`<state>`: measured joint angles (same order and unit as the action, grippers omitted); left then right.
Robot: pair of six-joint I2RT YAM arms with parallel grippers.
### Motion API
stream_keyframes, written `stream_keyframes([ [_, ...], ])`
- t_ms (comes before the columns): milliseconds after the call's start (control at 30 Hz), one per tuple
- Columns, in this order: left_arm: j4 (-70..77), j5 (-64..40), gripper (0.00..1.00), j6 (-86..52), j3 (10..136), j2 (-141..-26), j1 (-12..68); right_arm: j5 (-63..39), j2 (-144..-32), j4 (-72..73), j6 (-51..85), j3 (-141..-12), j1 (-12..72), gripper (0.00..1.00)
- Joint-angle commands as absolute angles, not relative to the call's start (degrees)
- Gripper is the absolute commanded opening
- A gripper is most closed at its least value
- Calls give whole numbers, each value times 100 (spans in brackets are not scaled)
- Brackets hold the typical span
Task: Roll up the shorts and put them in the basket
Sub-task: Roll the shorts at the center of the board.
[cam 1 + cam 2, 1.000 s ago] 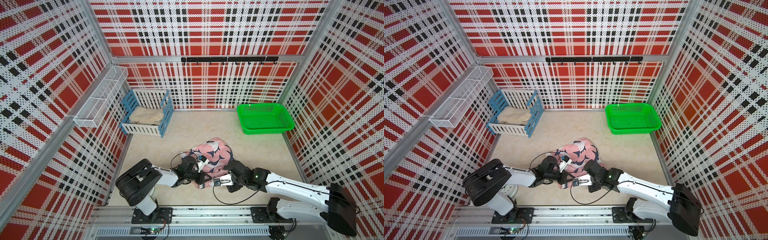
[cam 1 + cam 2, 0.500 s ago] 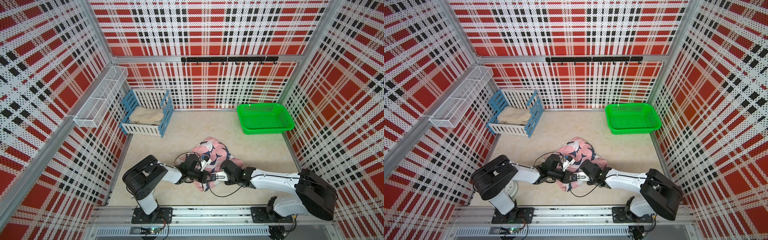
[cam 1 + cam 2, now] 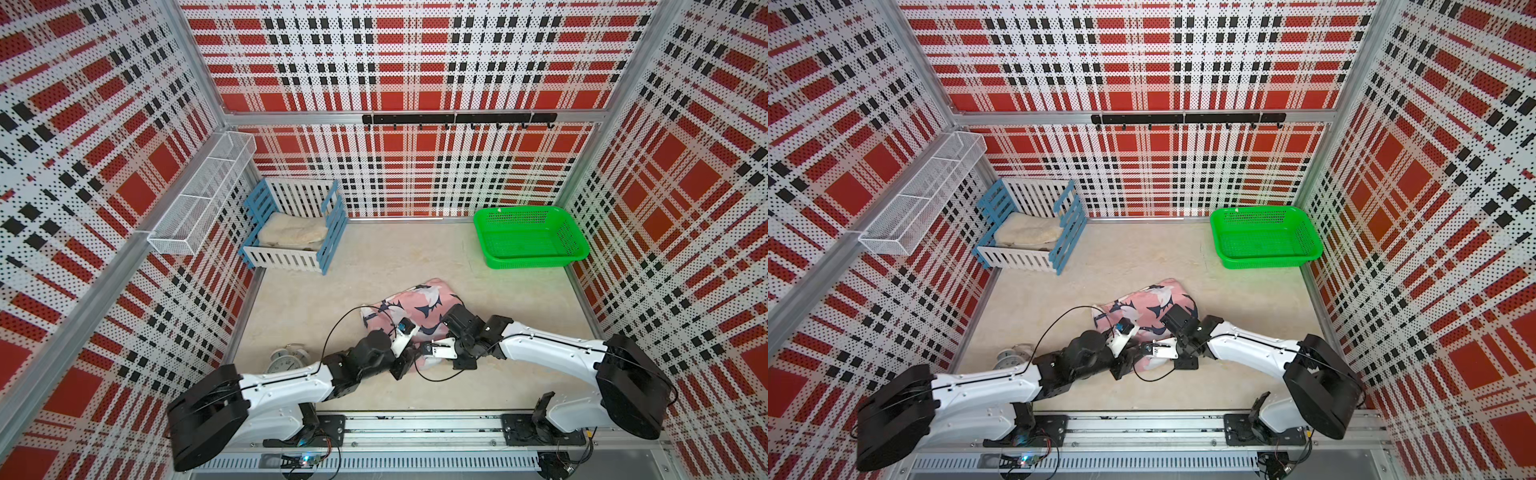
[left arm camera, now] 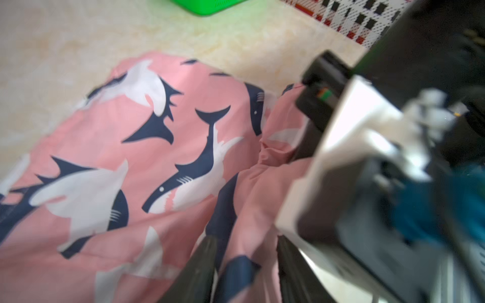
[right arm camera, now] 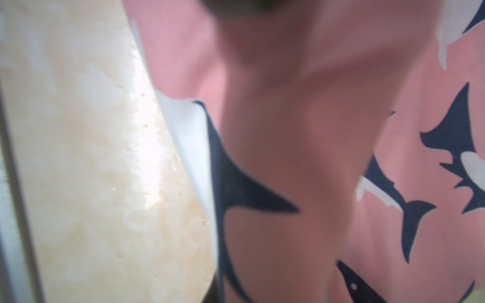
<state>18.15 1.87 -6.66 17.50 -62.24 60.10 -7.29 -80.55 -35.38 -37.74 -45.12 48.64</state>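
Note:
The pink shark-print shorts [image 3: 419, 303] [image 3: 1150, 303] lie bunched on the table in front of both arms. My left gripper [image 3: 411, 359] [image 3: 1129, 361] is at their near edge. In the left wrist view its dark fingers [image 4: 203, 265] stand apart, with a loose fold of the shorts [image 4: 157, 157] between them, so this gripper [image 4: 246, 251] is open. My right gripper [image 3: 429, 353] [image 3: 1148, 351] meets it from the right at the same edge. In the right wrist view a taut ridge of the shorts [image 5: 288, 157] rises from the jaws and hides them, so the gripper looks shut on the fabric.
A green basket [image 3: 536, 259] stands at the back right. At the back left a blue-and-white crate [image 3: 291, 259] holds a cream fluffy cloth [image 3: 291, 235]. An alarm clock [image 3: 282, 359] lies beside my left arm. A white wire shelf [image 3: 199, 199] hangs on the left wall.
My right gripper lowered at the shorts' near edge and closed there. My left gripper's jaws opened off the fold. The left arm swung, uncovering the alarm clock.

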Motion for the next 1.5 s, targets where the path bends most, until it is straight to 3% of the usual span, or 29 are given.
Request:
stream_keyframes([
  [0, 2943, 1296, 45, 431, 1153, -5344, 6521, -1929, -8064, -4210, -3180, -4802, 4678, 0],
  [200, 3228, 2007, 46, 969, 432, -4055, 7169, -3244, -8473, -4678, -2818, -5183, 4131, 0],
  [300, 3156, 2489, 57, 1433, 323, -3879, 7651, -3576, -8798, -4921, -2749, -5364, 4002, 0],
  [500, 2941, 3341, 58, 2350, 846, -5186, 8462, -3730, -9568, -5279, -2643, -5803, 3886, 0],
  [733, 2806, 4779, 57, 2918, 1354, -6880, 9396, -4608, -9835, -5336, -2815, -5921, 3889, 0],
  [900, 2354, 5264, 62, 2650, 1632, -7493, 9423, -4909, -10156, -5443, -2885, -6055, 3928, 0],
  [933, 2319, 5372, 71, 2646, 1686, -7660, 9399, -4930, -10176, -5431, -2874, -6049, 3942, 0],
  [967, 2254, 5495, 72, 2602, 1755, -7812, 9374, -4946, -10186, -5423, -2859, -6038, 3954, 0],
  [1200, 2292, 5364, 71, 2629, 1938, -8271, 9074, -5089, -10140, -5466, -2795, -6074, 4099, 0],
  [1400, 2949, 5947, 71, 3384, 2000, -8762, 8828, -5223, -10292, -5490, -2681, -6132, 4293, 2],
  [1467, 3190, 5546, 71, 3709, 1999, -8899, 8772, -5211, -10420, -5567, -2689, -6229, 4306, 2],
])
